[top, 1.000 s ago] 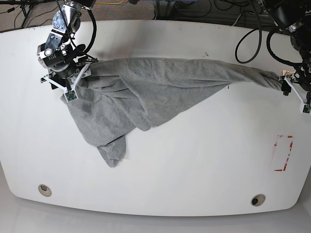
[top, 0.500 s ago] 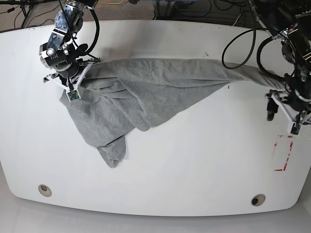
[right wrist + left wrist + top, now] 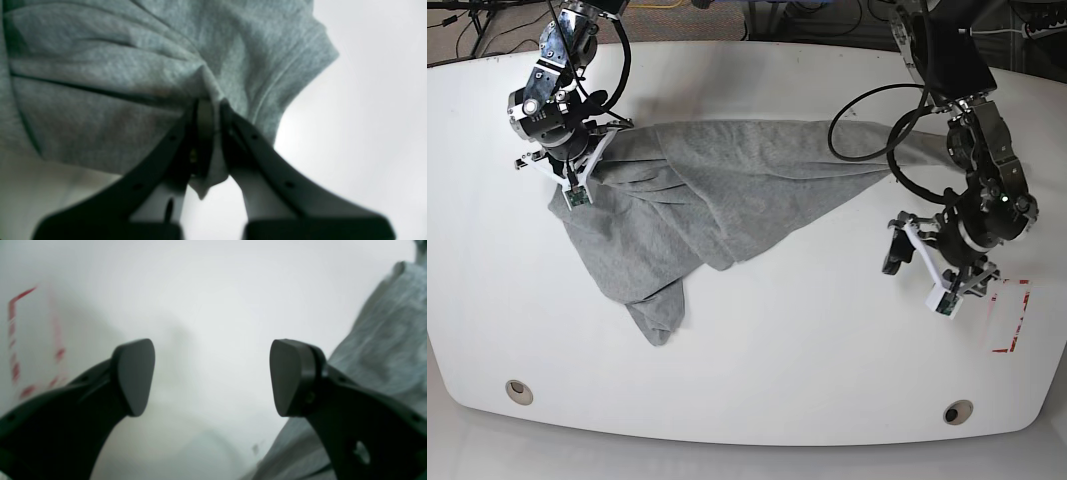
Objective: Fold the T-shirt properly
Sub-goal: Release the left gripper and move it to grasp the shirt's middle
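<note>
The T-shirt (image 3: 717, 195) is heather-grey and soft, lying rumpled across the far-left part of the white table (image 3: 807, 350). It bunches in deep folds under the right gripper (image 3: 572, 165), trails a long tapered corner toward the table's far right, and drops a narrow tail toward the near edge. No printed letters show on the side facing up.

The base view alone gives the whole spread of the cloth and both arms at once. The right wrist view shows what that view cannot — a ridge of fabric gathered between the black fingers (image 3: 203, 133), with a hemmed edge (image 3: 300, 66) of the T-shirt (image 3: 100, 83) curving off to the side and a small tip of cloth poking out below the pinch. The left wrist view shows blurred red dashed marks (image 3: 15, 350) on the table and a grey edge of the T-shirt (image 3: 383, 340) beside one finger.

The right gripper (image 3: 211, 110) is pressed together, pinching the T-shirt's fabric. The left gripper (image 3: 917, 260) hangs over bare table near the right side — its fingers (image 3: 133, 373) are spread wide with nothing between them.
</note>
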`<action>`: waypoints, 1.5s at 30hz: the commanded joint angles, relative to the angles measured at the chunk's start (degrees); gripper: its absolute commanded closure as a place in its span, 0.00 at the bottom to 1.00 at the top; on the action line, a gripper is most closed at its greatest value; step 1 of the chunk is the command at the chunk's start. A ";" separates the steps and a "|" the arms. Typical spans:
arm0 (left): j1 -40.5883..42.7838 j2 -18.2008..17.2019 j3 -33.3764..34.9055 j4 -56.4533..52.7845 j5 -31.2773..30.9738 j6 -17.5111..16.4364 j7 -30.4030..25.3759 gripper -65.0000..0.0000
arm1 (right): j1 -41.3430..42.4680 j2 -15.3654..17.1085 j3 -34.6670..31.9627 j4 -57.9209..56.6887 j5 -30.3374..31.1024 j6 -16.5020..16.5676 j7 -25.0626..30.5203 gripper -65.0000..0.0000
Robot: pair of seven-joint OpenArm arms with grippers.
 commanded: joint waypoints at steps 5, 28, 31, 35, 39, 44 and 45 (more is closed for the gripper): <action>-1.86 4.06 4.06 -3.63 -0.97 -0.06 -0.82 0.24 | 0.57 0.48 0.07 1.11 0.35 -0.10 0.84 0.97; -9.86 12.14 10.92 -32.46 -0.53 -0.06 -6.79 0.24 | 0.84 0.48 -0.02 1.11 0.35 -0.10 0.84 0.97; -10.73 12.14 14.61 -35.27 -0.62 -0.06 -6.88 0.25 | 0.84 0.48 -0.02 1.11 0.35 -0.10 0.84 0.97; -10.73 12.14 18.75 -36.24 -0.79 -0.06 -6.88 0.29 | 0.92 0.48 -0.02 1.11 0.35 -0.10 0.84 0.97; -10.56 12.14 21.12 -36.24 -0.88 -0.06 -6.88 0.38 | 1.01 0.48 -0.02 1.11 0.35 -0.10 0.84 0.97; -10.56 12.14 21.65 -36.24 -0.70 -0.06 -6.88 0.52 | 1.01 0.48 -0.02 1.11 0.35 -0.10 0.84 0.97; -10.56 12.14 21.65 -36.24 -0.62 -0.06 -7.06 0.58 | 1.01 0.48 -0.02 1.11 0.35 -0.10 0.84 0.97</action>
